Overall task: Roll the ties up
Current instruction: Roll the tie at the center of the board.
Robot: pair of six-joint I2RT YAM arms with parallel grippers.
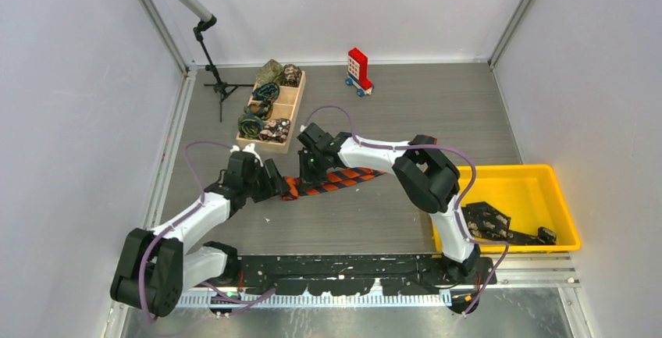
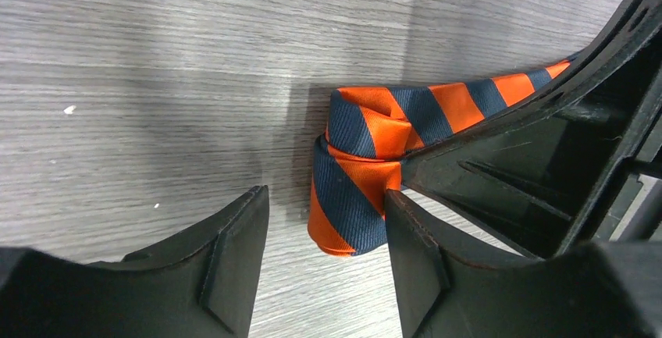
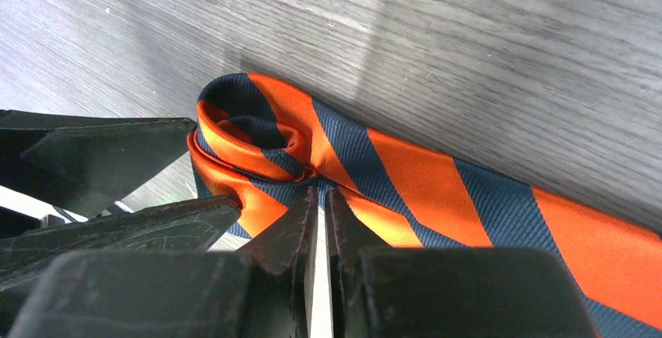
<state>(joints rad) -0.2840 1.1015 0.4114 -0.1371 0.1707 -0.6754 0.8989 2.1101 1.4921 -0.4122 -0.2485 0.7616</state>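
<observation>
An orange-and-dark-blue striped tie [image 1: 347, 176] lies flat on the grey table, its left end wound into a small loose roll [image 2: 355, 197]. My left gripper [image 1: 278, 182] is open, its jaws [image 2: 326, 201] set either side of the roll, the right finger touching it. My right gripper [image 1: 311, 172] is shut, its fingertips [image 3: 322, 195] pinching the tie fabric just behind the roll [image 3: 250, 139]. The flat length of the tie [image 3: 484, 205] runs off to the right. The right gripper's black finger [image 2: 515, 158] lies over the tie in the left wrist view.
A wooden tray [image 1: 290, 104] with several rolled ties stands at the back left. A yellow bin [image 1: 539, 182] at the right holds dark ties [image 1: 488, 221]. A red-and-white toy block [image 1: 358, 69] and a black stand [image 1: 215, 80] are at the back.
</observation>
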